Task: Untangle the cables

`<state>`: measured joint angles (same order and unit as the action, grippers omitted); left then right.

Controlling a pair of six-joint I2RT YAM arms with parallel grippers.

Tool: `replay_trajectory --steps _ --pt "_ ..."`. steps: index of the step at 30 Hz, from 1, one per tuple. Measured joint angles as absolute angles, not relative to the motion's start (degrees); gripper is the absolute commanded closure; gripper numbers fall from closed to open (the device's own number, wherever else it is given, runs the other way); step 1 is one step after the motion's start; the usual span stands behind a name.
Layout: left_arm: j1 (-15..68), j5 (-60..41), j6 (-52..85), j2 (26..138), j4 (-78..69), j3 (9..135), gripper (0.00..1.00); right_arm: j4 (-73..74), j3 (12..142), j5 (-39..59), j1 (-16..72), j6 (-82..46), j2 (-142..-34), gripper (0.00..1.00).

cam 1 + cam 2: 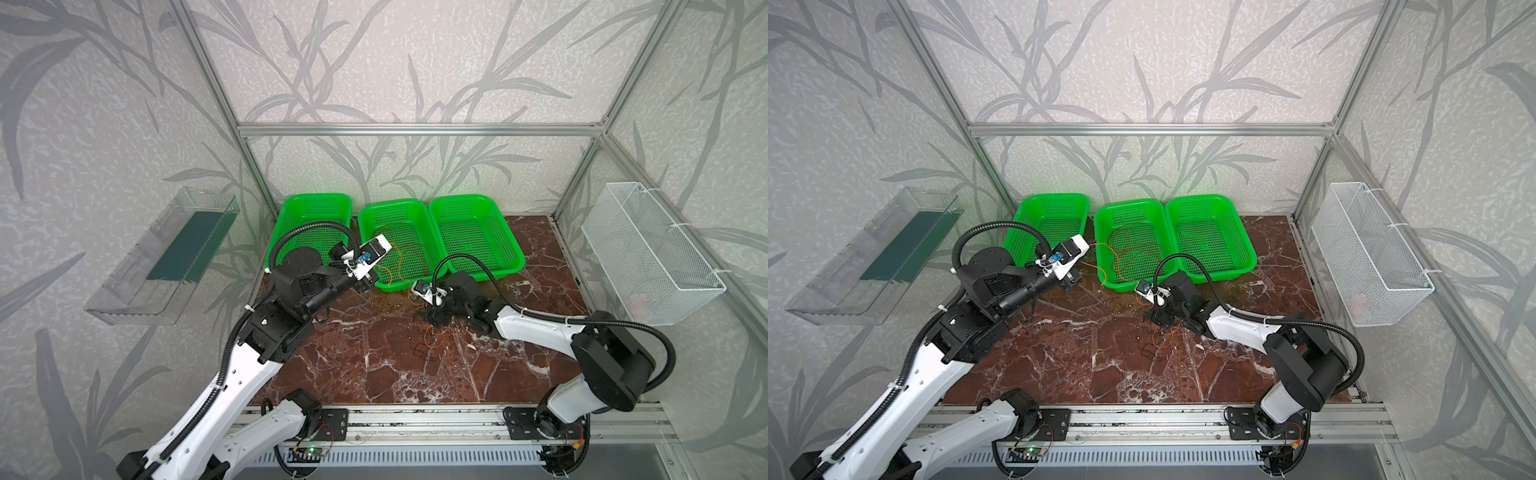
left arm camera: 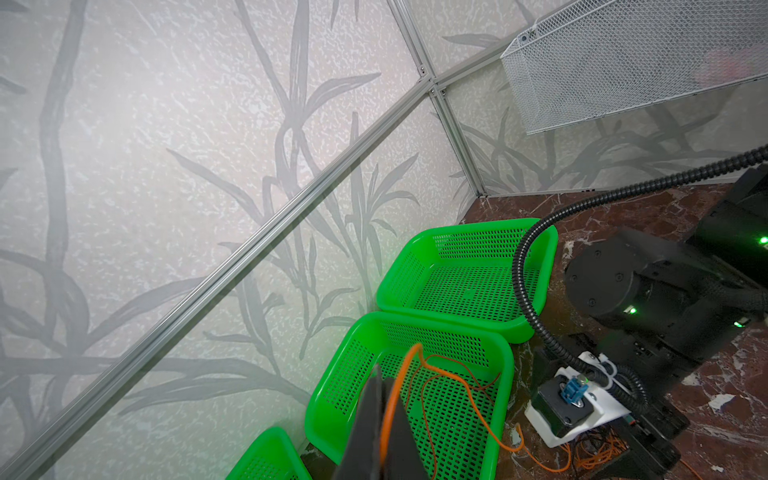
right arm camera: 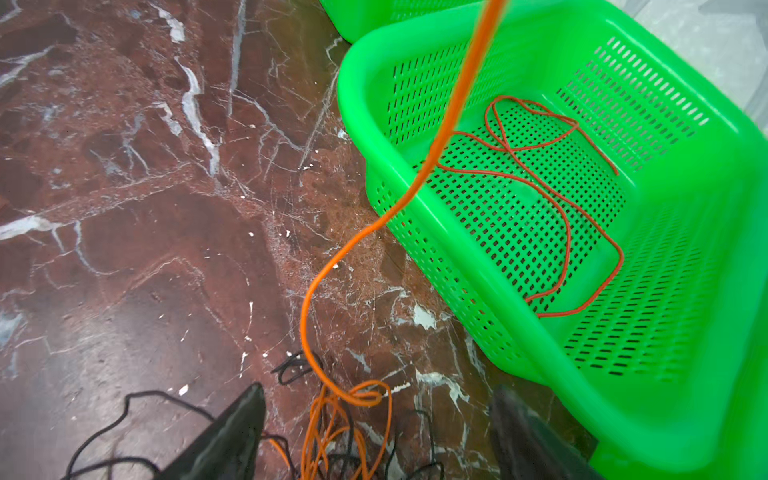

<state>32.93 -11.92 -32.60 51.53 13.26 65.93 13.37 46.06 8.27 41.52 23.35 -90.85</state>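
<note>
My left gripper (image 2: 384, 376) is shut on an orange cable (image 2: 469, 395). It is raised at the front left corner of the middle green basket (image 1: 365, 218). From there the orange cable (image 3: 419, 178) sags past the basket's front rim to a tangle of orange and black cables (image 1: 432, 338) (image 3: 345, 432) on the marble table (image 1: 353, 365). A thin red cable (image 3: 540, 166) (image 1: 1133, 253) lies in loose loops inside the middle basket. Right over the tangle, my right gripper (image 3: 380, 390) (image 1: 1160, 318) stands open, fingers either side of the strands and holding nothing.
Two more green baskets flank the middle one, a left basket (image 1: 291, 208) and a right basket (image 1: 513, 245). A white wire basket (image 1: 648, 249) hangs on the right wall and a clear tray (image 1: 158, 257) on the left wall. Metal rails (image 1: 415, 424) run along the table's front.
</note>
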Motion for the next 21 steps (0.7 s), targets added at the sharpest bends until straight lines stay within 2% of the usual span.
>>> replay_trajectory --steps 3,4,8,11,14,21 --pt "32.93 -11.66 -32.32 50.87 13.23 65.93 1.0 13.93 47.33 9.08 41.52 23.49 -93.38 0.31" --pt "32.93 -11.55 -32.27 50.61 13.21 65.93 1.0 13.89 47.99 9.21 41.52 23.51 -94.21 0.37" --pt "32.93 -10.52 -32.03 49.54 13.08 65.71 1.0 15.22 48.99 8.8 41.52 23.16 -95.44 0.76" --pt "32.93 -8.62 -31.22 47.99 12.32 64.1 1.0 16.75 48.82 8.23 41.52 22.94 -94.7 0.97" --pt "32.93 -5.72 -29.02 45.21 10.81 60.14 1.0 16.91 48.03 7.05 41.36 22.81 -91.98 1.0" --pt "32.93 0.47 -20.64 38.22 6.76 46.52 1.0 15.11 45.82 6.72 38.94 22.39 -80.12 1.0"
